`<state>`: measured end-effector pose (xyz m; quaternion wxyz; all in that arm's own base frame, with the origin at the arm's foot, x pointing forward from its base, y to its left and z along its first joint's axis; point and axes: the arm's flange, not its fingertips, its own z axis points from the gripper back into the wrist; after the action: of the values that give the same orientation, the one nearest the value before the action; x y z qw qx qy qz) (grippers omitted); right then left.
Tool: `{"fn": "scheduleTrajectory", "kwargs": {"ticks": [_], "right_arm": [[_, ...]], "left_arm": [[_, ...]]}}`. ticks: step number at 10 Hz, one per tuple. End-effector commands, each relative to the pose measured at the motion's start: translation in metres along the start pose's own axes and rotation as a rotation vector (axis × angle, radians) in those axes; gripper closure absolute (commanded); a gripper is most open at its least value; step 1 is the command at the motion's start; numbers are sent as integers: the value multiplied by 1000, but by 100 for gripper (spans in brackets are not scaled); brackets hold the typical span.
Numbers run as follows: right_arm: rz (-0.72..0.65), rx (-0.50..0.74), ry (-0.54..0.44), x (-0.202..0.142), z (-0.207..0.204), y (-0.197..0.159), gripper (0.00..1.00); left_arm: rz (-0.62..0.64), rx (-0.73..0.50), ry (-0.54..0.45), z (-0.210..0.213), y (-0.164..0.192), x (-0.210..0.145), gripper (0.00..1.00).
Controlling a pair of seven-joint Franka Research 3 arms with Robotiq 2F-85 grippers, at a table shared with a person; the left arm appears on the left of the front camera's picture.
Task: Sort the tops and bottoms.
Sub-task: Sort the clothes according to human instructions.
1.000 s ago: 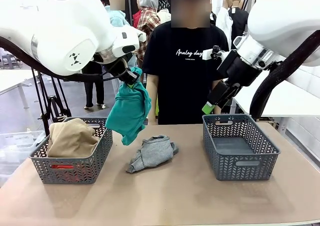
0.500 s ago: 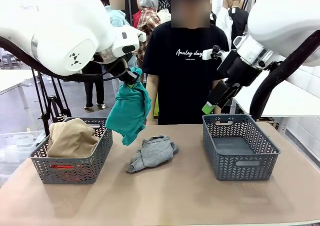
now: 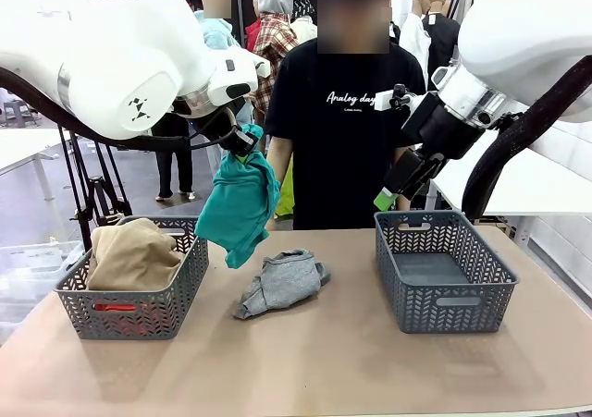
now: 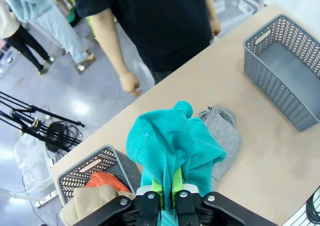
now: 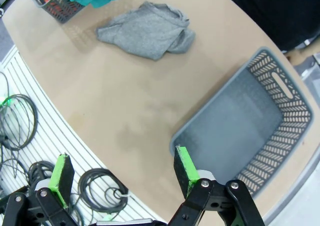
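- The left claw [image 4: 167, 192] is clenched on a bunched fold of the teal garment [image 3: 239, 204], which hangs limp above the counter [image 3: 305, 361], just right of the left basket [image 3: 139, 315]
- Soft, light cloth (it droops and may well snag); a thick gathered fold looks the surest hold
- The right claw [image 5: 122, 161] is spread wide, grasping nothing, above the right basket [image 5: 280, 110]

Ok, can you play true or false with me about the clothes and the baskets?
1. The left tool is shut on the teal garment, which hangs in the air. True.
2. The grey garment is inside the right basket. False: it lies on the table between the two baskets.
3. The right tool is open and holds nothing. True.
4. The tan garment lies flat on the table. False: it sits in the left basket.
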<state>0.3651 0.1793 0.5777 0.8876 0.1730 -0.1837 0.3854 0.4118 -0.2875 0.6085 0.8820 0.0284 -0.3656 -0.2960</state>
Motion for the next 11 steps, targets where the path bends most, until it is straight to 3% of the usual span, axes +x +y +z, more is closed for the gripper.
{"fn": "scheduleTrajectory", "kwargs": {"ticks": [1,11], "right_arm": [[4,-7,4,0,0,0,0],[4,-7,4,0,0,0,0]], "left_arm": [[4,0,2,2,2,4,100],[4,0,2,2,2,4,100]]}}
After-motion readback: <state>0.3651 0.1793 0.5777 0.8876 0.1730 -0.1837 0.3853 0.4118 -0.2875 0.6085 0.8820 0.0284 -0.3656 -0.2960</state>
